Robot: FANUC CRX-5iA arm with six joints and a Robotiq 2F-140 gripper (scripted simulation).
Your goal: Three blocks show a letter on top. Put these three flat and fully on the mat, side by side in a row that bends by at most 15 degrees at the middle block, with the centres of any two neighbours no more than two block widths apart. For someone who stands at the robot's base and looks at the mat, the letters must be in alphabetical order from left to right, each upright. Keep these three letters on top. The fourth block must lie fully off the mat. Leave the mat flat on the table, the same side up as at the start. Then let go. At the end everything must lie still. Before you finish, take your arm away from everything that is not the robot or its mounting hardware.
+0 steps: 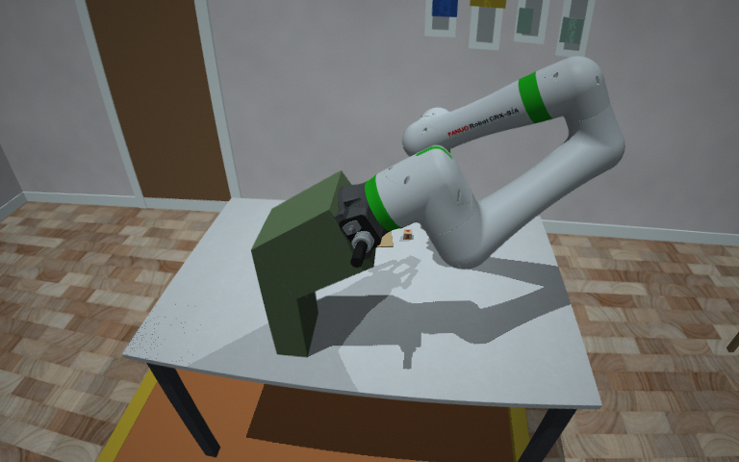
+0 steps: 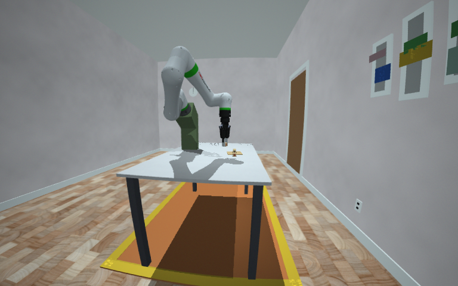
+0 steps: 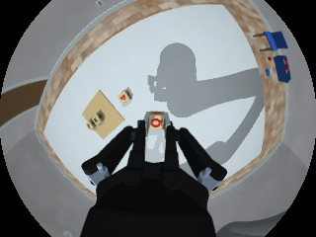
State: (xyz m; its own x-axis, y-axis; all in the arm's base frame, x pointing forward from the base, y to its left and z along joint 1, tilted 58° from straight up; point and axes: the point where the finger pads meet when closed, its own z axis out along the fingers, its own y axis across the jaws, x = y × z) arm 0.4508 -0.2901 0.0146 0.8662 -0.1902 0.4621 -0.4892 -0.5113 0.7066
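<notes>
Wrist view: a block [image 3: 156,121] with a red letter on top, which looks like a Q though the print is too small to be sure, sits between the black fingers, and the gripper [image 3: 156,133] is clamped on it. In the exterior view the block [image 2: 224,143] hangs at the fingertips just above the desk [image 2: 189,168], with the gripper [image 2: 224,137] pointing straight down.

The mat [image 3: 102,114] is a tan square lying flat on the desk, to the left of the held block in the wrist view. A block [image 3: 99,118] with a dark marking lies on the mat, near its middle. Another block [image 3: 125,97] with a red mark stands on the desk just beside the mat's upper right edge, off it, between the mat and the held block. In the exterior view the mat [image 2: 238,153] lies to the right of the gripper and a little nearer the camera, with a block [image 2: 234,151] on it.

In the top view the arm [image 1: 490,163] hides most of the mat; only one corner [image 1: 385,240] shows, with a block [image 1: 407,234] just beside it. The arm is mounted on a green pedestal [image 1: 296,256] well apart from the mat.
</notes>
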